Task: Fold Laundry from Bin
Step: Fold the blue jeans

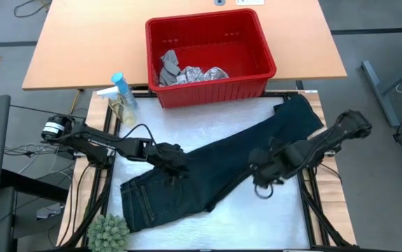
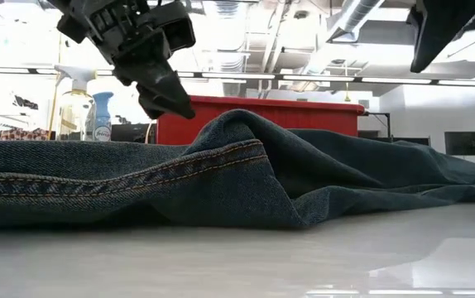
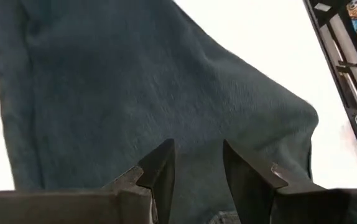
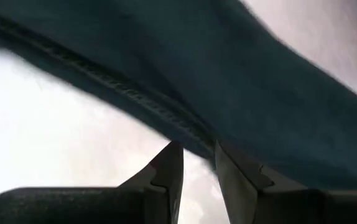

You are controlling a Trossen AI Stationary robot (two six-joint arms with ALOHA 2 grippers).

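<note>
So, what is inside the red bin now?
Inside the red bin lie a grey cloth and a white leaf-print cloth, bunched against its near wall. Whatever lies beneath them is covered.

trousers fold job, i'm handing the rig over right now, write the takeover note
Left gripper: open above the trousers near the waist end, holding nothing.
Right gripper: open at the edge of the legs, holding nothing.
Trousers lie diagonally on the table, folded lengthwise, not yet across.
Grey cloth and leaf-print cloth are in the red bin.
Left: fold all three.
</note>
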